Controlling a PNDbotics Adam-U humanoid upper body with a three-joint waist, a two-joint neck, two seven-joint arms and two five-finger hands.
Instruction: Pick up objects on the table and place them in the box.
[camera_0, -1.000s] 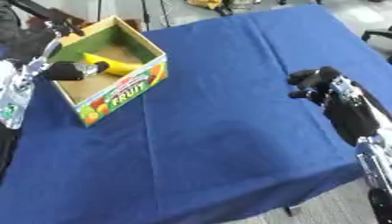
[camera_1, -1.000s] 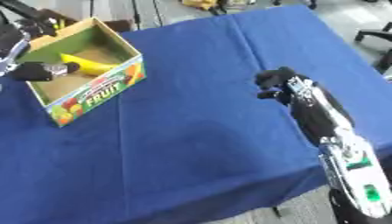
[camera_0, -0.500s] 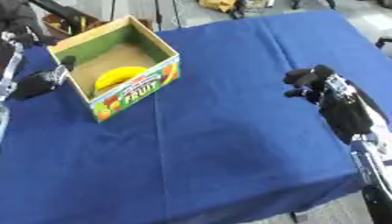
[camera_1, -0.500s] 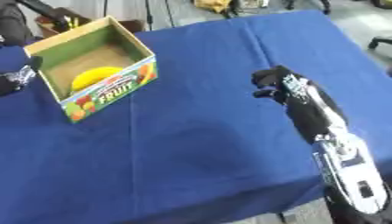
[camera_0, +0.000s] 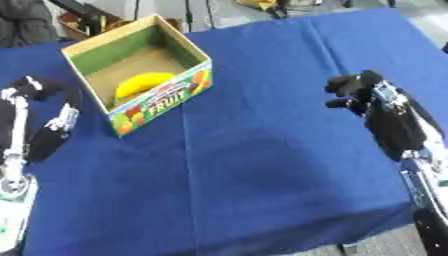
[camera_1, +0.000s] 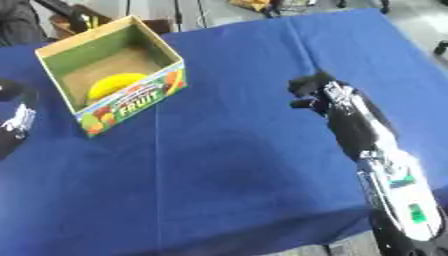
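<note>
An open cardboard fruit box (camera_0: 160, 102) stands at the table's back left. A yellow banana (camera_0: 143, 84) lies inside it on the brown floor. My left hand (camera_0: 54, 127) hangs just left of the box, outside it, with dark fingers relaxed and pointing roughly level and nothing in them. My right hand (camera_0: 356, 92) hovers over the right side of the blue tablecloth (camera_0: 262, 160), far from the box, its fingers curled and empty. No other loose object shows on the cloth.
The table's front edge (camera_0: 289, 245) shows only near the bottom right. Beyond the far edge are dark chair legs and clutter (camera_0: 83, 15) on the floor.
My left hand has drawn back from above the box to its left side, and the banana now lies uncovered inside. The camera has shifted. My right hand has barely moved.
</note>
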